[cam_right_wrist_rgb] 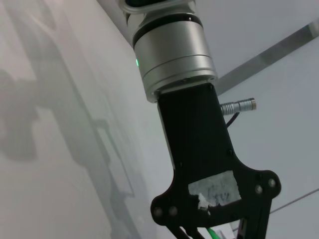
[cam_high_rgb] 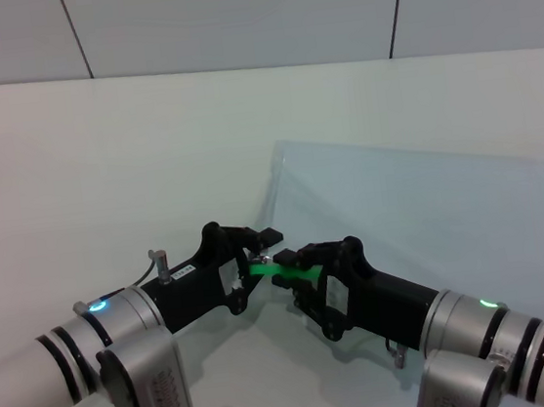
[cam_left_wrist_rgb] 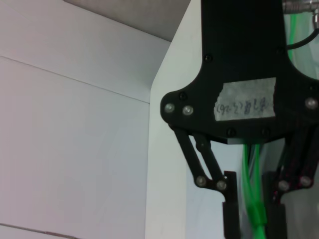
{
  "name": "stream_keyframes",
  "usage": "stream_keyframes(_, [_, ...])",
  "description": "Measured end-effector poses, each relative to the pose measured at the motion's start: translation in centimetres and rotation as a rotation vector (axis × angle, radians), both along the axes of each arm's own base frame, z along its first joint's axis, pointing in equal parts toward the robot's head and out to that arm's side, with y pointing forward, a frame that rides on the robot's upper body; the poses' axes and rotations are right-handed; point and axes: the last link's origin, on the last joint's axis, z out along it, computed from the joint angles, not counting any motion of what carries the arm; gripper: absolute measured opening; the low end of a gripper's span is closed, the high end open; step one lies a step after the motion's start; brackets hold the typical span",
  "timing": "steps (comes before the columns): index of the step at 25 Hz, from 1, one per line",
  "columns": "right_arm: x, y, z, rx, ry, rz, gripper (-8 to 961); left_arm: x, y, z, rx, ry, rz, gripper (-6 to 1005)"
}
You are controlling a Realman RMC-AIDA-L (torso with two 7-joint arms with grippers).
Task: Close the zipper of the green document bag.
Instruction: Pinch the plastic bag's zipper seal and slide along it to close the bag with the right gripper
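The green document bag (cam_high_rgb: 421,216) lies flat on the white table, transparent with pale sheets inside. Its zipper (cam_high_rgb: 285,272) shows as a short bright green strip at the bag's near left corner; the remainder runs under my right arm. Both grippers meet at that corner. My left gripper (cam_high_rgb: 262,249) reaches in from the left, right at the strip's end. My right gripper (cam_high_rgb: 293,272) comes from the right. In the left wrist view the right gripper (cam_left_wrist_rgb: 254,219) is open, its fingers (cam_left_wrist_rgb: 230,209) standing either side of the zipper (cam_left_wrist_rgb: 255,199) with small gaps. I cannot make out the slider.
The white table (cam_high_rgb: 100,164) stretches left of and beyond the bag to a grey panelled wall (cam_high_rgb: 231,12). The right wrist view shows the left arm's silver wrist (cam_right_wrist_rgb: 172,55) and black gripper body (cam_right_wrist_rgb: 209,164) above the table.
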Motion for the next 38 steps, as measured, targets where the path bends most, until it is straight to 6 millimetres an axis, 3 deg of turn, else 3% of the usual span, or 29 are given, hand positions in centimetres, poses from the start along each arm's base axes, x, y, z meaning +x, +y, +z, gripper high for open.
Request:
stream_keyframes(19, [0.0, -0.7, -0.2, 0.039, -0.043, 0.064, 91, 0.1, 0.0, -0.1, 0.0, -0.002, -0.002, 52])
stream_keyframes(38, [0.2, -1.0, 0.1, 0.102, -0.046, 0.05, 83, 0.0, -0.2, -0.1, 0.0, 0.001, -0.001, 52])
